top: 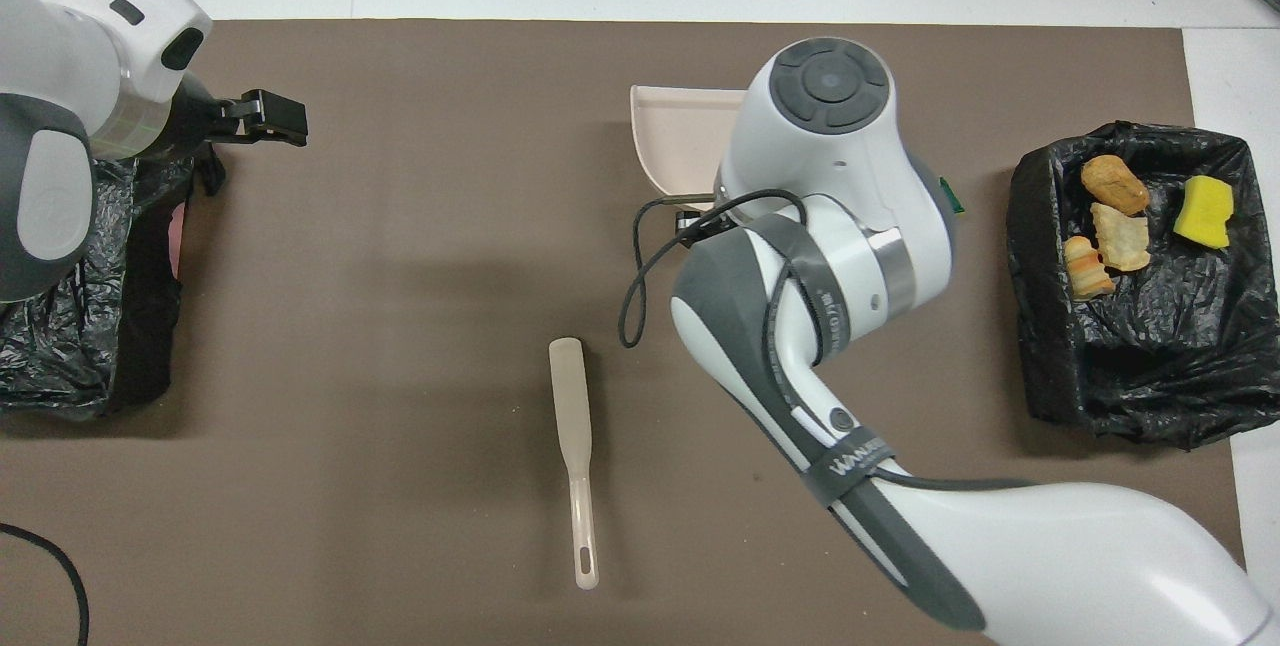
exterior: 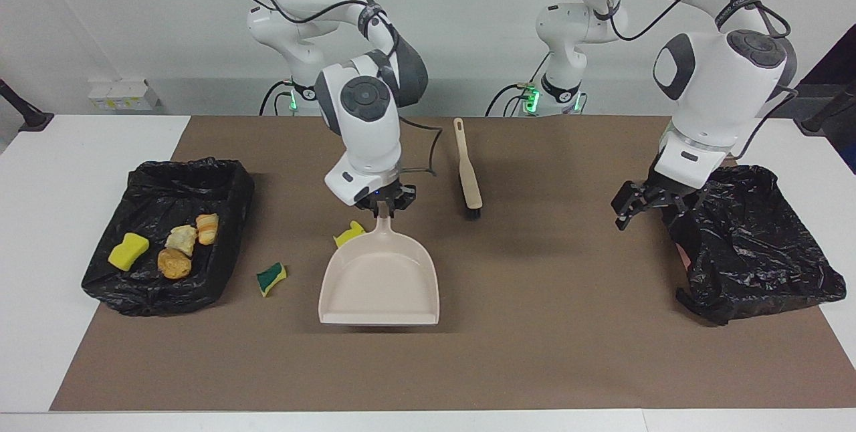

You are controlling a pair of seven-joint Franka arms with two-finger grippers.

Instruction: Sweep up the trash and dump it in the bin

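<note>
We see the right gripper clamping the beige plastic dustpan mid-mat; the left gripper, fingers spread, waits.
</note>
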